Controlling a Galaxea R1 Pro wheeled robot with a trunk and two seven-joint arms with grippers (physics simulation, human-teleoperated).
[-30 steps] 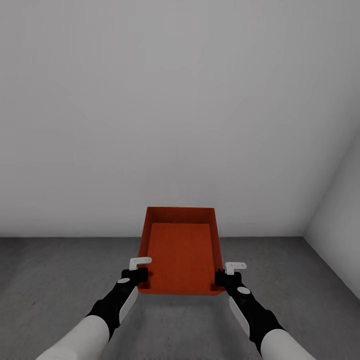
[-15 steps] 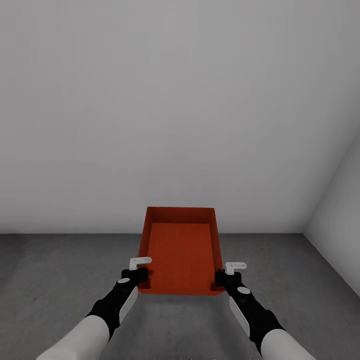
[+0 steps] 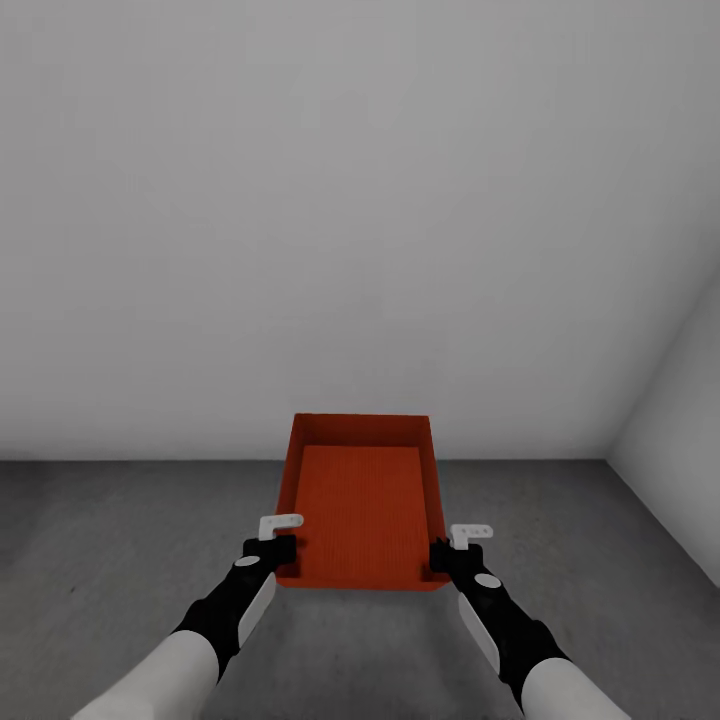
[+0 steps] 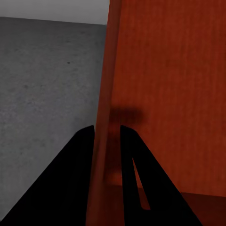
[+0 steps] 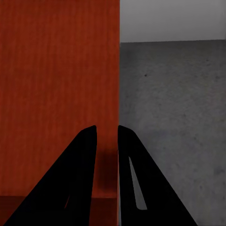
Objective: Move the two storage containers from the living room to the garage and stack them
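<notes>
1. One storage container is held at 6 o'clock, above the concrete floor, before a white wall.
2. Left gripper is clamped on its left wall, right gripper on its right wall.
3. Garage judged reached; set-down and stacking of the second bin are left.
</notes>
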